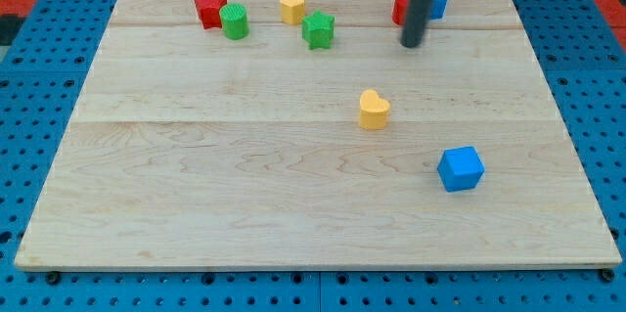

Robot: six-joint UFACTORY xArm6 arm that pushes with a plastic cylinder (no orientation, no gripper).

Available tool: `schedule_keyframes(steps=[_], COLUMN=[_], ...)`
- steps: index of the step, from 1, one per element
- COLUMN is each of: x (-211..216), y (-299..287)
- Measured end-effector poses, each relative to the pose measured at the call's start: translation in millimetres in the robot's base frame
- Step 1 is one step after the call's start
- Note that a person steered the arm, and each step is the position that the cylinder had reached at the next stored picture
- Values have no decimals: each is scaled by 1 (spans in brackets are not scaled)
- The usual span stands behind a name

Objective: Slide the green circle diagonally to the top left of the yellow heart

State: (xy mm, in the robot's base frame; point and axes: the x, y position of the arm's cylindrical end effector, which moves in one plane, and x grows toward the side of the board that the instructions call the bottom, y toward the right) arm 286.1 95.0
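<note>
The green circle [234,22] stands near the view's top left, touching a red star [209,8] on its left. The yellow heart [373,110] sits near the middle of the board, right of centre. My tip [413,44] is at the view's top right, well to the right of the green circle and above the yellow heart, just below a red block [401,7] and a blue block [435,4].
A yellow hexagon block [292,6] and a green star [318,29] lie between the green circle and my tip. A blue cube [460,168] sits at the lower right. The wooden board [196,185] rests on a blue pegboard.
</note>
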Motion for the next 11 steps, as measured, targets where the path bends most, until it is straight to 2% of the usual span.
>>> schedule_keyframes(steps=[1,3,6,7,9,10,11], x=[-35,-35,-44,-34,19,20,1], y=[-40,-38,-72,-91,-148,-148,-105])
